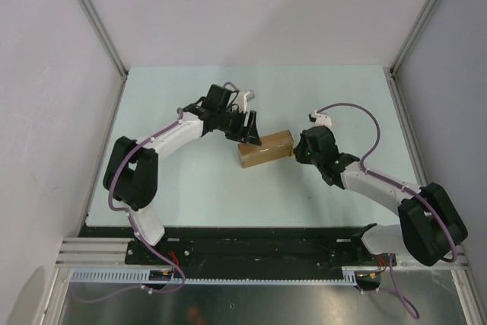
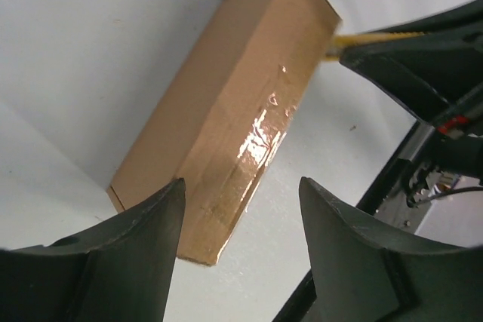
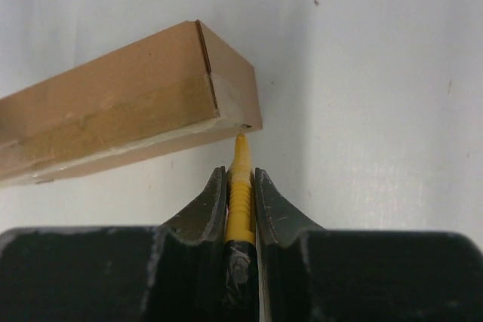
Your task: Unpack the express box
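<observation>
The express box (image 1: 265, 148) is a closed brown carton, taped along its seam, lying mid-table. It shows in the left wrist view (image 2: 226, 111) and the right wrist view (image 3: 113, 107). My left gripper (image 1: 251, 129) is open at the box's left end, its fingers (image 2: 143, 239) just short of the box corner. My right gripper (image 1: 298, 151) is shut on a yellow-and-black utility knife (image 3: 240, 201). The knife tip touches the lower corner of the box's right end. The knife also shows in the left wrist view (image 2: 370, 38).
Pale green table top (image 1: 190, 188) with grey walls on three sides. A black base rail (image 1: 251, 245) runs along the near edge under both arms.
</observation>
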`<state>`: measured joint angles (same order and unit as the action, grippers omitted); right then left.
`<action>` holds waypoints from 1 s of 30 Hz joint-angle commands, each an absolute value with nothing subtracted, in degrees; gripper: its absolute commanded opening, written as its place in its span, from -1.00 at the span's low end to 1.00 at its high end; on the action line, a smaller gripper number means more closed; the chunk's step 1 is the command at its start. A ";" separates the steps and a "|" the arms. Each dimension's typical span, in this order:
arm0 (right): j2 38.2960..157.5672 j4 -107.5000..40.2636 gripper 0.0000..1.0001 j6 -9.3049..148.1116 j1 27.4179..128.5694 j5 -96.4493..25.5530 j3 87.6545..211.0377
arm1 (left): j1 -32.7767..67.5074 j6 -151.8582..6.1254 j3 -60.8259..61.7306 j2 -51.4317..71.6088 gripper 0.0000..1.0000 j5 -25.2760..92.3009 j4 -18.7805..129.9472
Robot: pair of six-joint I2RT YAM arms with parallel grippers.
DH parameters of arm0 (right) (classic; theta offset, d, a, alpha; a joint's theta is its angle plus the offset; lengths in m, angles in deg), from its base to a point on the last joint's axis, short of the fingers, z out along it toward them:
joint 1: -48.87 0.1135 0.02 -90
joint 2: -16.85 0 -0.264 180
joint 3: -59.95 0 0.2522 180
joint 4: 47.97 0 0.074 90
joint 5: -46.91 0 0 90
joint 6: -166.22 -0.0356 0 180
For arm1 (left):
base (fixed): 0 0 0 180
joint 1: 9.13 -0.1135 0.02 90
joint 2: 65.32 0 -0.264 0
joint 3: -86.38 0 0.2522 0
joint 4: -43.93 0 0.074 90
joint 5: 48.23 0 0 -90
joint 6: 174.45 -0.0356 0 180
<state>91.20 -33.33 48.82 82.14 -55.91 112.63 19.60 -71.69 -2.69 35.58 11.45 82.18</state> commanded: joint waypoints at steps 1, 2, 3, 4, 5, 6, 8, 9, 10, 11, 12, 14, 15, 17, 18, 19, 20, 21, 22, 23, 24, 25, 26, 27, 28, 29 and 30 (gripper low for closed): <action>93.74 -41.15 -1.00 50.20 80.07 -56.28 114.84 | 19.25 -70.65 -1.65 36.64 0.35 4.42 79.75; 94.36 -42.98 -1.00 51.07 79.72 -55.14 115.02 | 19.25 -70.65 -1.56 36.64 0.35 5.12 79.66; 94.98 -43.96 -1.00 51.26 79.28 -54.70 115.37 | 19.25 -70.65 -1.30 36.46 0.35 5.21 79.66; 95.77 -44.84 -1.00 51.52 78.93 -54.26 115.89 | 19.25 -70.73 -1.12 36.37 0.36 5.04 79.57; 97.08 -46.68 -1.00 51.69 78.58 -52.86 116.33 | 19.25 -70.56 -1.12 36.28 0.36 4.95 79.57; 97.96 -47.65 -1.00 52.13 78.05 -52.41 116.69 | 19.25 -70.47 -0.86 36.37 0.36 4.25 79.48; 100.59 -49.58 -1.00 52.48 77.70 -51.79 118.35 | 19.34 -70.12 -0.59 36.55 0.35 3.54 79.31; 101.48 -50.29 -1.00 52.66 77.35 -51.44 119.06 | 19.34 -70.03 -0.07 36.55 0.35 3.54 79.22; 102.27 -51.08 -1.00 52.75 76.91 -51.00 119.59 | 19.43 -69.95 0.28 36.55 0.35 3.45 79.05; 104.19 -53.00 -1.00 52.93 76.73 -49.69 120.37 | 19.43 -69.77 0.55 36.37 0.35 3.19 78.96; 105.00 -53.81 -1.00 53.10 76.55 -48.98 120.90 | 19.43 -69.59 1.07 36.46 0.35 2.41 78.52; 106.67 -55.65 -1.00 53.28 76.29 -46.71 122.48 | 19.69 -69.33 1.60 36.37 0.36 1.44 78.26; 108.15 -56.01 -1.00 53.54 76.29 -46.00 123.01 | 19.69 -69.24 1.95 36.37 0.35 0.91 77.91; 109.22 -56.88 -1.00 53.63 76.38 -44.68 124.33 | 20.04 -69.24 2.22 36.37 0.36 -0.76 77.64; 110.01 -56.89 -1.00 53.72 76.38 -44.50 124.77 | 20.13 -69.15 2.22 36.28 0.36 -0.94 77.29; 110.19 -56.80 -1.00 53.80 76.29 -44.32 125.12 | 20.05 -69.15 2.05 36.11 0.35 -0.42 77.20; 110.36 -56.54 -1.00 53.98 76.38 -44.41 125.39 | 20.05 -69.15 1.78 35.76 0.36 0.11 77.11; 110.19 -56.28 -1.00 54.07 76.29 -44.67 125.74 | 20.05 -69.07 1.09 35.41 0.36 0.72 77.11; 109.76 -56.01 -1.00 54.33 76.20 -45.02 125.74 | 19.87 -68.98 0.64 35.06 0.36 1.25 77.11; 109.23 -54.97 -1.00 54.77 75.94 -45.54 125.92 | 19.78 -68.63 -0.06 34.36 0.37 2.65 77.02; 108.79 -54.09 -1.00 54.86 75.85 -45.90 126.35 | 19.69 -68.36 -1.37 33.92 0.37 3.53 77.02; 107.22 -51.64 -1.00 54.69 75.41 -46.25 126.88 | 19.52 -68.19 -2.08 33.56 0.37 4.67 76.94; 106.25 -50.40 -1.00 54.42 75.06 -45.99 127.23 | 19.52 -67.84 -2.69 33.04 0.38 7.12 76.94; 104.93 -49.52 -1.00 54.33 74.36 -45.64 127.50 | 19.43 -67.66 -3.83 32.16 0.39 8.80 76.85; 102.57 -48.03 -1.00 54.42 74.18 -44.51 127.50 | 19.43 -67.48 -4.28 31.72 0.39 10.29 76.85; 101.24 -47.32 -1.00 55.38 73.92 -43.63 127.59 | 19.43 -67.40 -4.63 31.37 0.40 13.53 76.76; 100.18 -46.35 -1.00 56.08 73.92 -42.05 127.50 | 19.43 -67.40 -5.24 30.58 0.40 15.04 76.59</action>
<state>107.61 -48.50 54.00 75.06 -45.31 124.26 19.42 -68.28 -1.09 35.52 6.88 77.52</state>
